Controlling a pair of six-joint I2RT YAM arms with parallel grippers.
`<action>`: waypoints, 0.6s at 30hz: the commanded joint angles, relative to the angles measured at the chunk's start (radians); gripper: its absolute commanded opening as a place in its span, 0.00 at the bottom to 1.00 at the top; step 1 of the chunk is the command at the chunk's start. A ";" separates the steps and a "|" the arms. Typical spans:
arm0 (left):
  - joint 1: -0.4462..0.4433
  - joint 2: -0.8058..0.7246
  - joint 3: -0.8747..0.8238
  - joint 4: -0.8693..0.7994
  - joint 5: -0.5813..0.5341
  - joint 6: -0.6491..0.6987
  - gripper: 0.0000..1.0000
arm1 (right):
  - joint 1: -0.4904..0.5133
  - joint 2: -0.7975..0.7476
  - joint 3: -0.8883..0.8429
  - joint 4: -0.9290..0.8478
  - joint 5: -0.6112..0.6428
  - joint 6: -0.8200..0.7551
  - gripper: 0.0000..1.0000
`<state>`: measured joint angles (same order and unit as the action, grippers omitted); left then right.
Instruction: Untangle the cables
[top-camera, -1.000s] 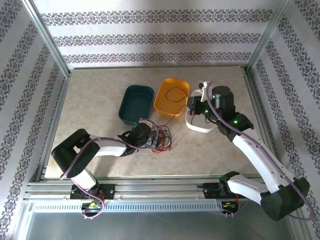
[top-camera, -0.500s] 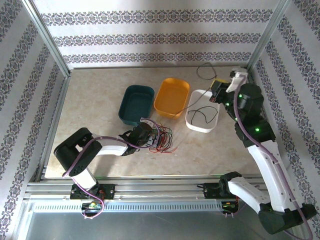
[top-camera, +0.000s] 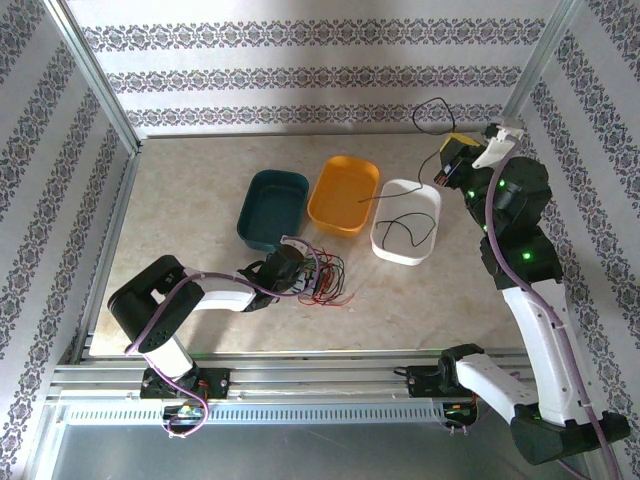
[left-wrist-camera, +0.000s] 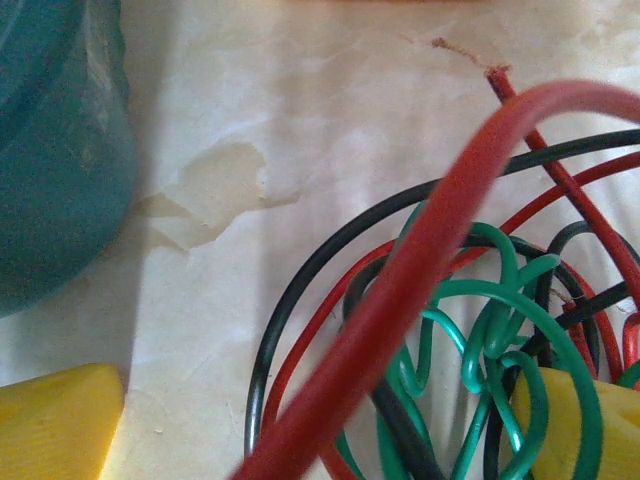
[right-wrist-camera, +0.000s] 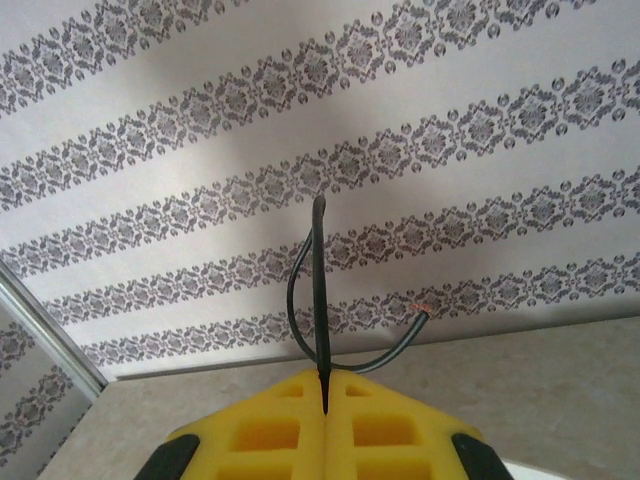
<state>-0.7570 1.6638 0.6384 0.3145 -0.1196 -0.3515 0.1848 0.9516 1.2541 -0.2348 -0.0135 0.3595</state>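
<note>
Overhead view: right claw (top-camera: 452, 163) high by the rear right corner of the table (top-camera: 200, 200); left claw (top-camera: 312, 277) low at mid-table, in front of the teal tray (top-camera: 272, 208).
Right claw: yellow pads pressed flat together on a black cable (right-wrist-camera: 320, 300), seen close from the wrist against striped wallpaper (right-wrist-camera: 150, 150).
Left claw: spread wide, yellow fingertips (left-wrist-camera: 55, 420) either side of the tangle of cables (left-wrist-camera: 450, 330), no strand pinched.
Black cable: looping above the pinch, bare copper tip off to one side; from overhead, a loop of another black cable lying in the white tray (top-camera: 398, 257) and a stretch of this one reaching to the rim of the orange tray (top-camera: 345, 185).
Tangle of cables: red, green and black strands knotted in tight loops on the table, near the teal tray; green bunched at the heart, one red strand blurred large across the left wrist lens.
Trays: teal, orange and white, side by side in a row.
</note>
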 joint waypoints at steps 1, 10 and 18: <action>0.012 0.021 -0.006 -0.058 0.002 0.026 0.99 | -0.011 0.007 0.051 0.004 0.078 -0.031 0.00; 0.012 0.010 -0.009 -0.049 0.000 0.026 0.99 | -0.010 0.039 0.021 -0.067 0.330 -0.088 0.00; 0.012 0.016 -0.005 -0.046 -0.004 0.023 0.99 | -0.010 0.089 0.021 -0.075 0.434 -0.162 0.00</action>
<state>-0.7570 1.6638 0.6384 0.3145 -0.1196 -0.3511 0.1848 1.0229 1.2808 -0.3073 0.3370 0.2535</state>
